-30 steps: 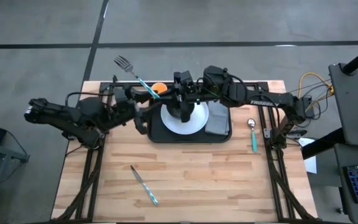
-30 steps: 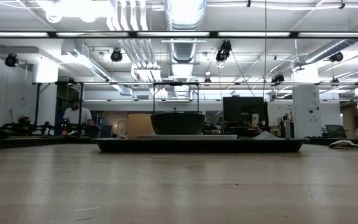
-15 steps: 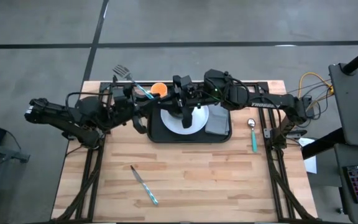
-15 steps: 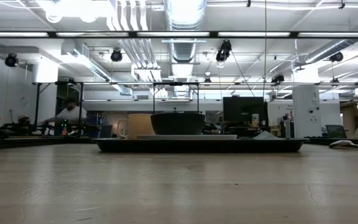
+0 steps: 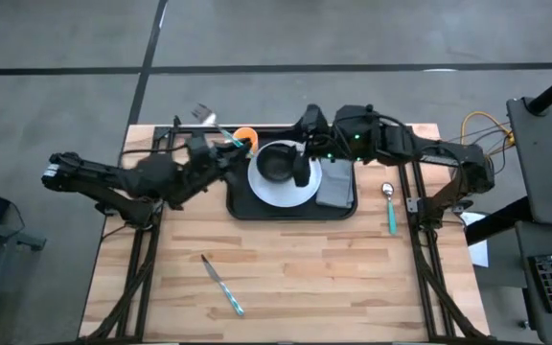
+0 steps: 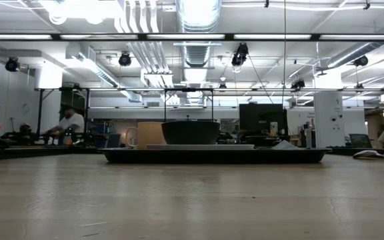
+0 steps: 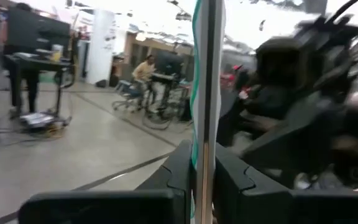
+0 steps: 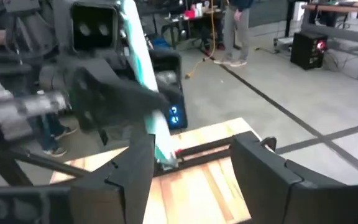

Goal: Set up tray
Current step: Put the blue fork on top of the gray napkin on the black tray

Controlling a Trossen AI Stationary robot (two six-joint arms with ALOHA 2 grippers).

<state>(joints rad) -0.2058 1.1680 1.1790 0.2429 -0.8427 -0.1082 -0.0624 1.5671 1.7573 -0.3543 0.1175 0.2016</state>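
Black tray [image 5: 241,208], white plate [image 5: 263,189], grey napkin [image 5: 335,186], orange cup [image 5: 244,136]

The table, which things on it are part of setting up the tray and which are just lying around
In the job: tray, white plate, black bowl, grey napkin, orange cup, fork held by the left gripper.
Lying about: knife, spoon.

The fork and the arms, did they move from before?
Yes. The left pincer, shut on the fork, moved it only a little. The right pincer drew back off the fork, fingers apart. The plate, napkin, spoon and knife stayed put.
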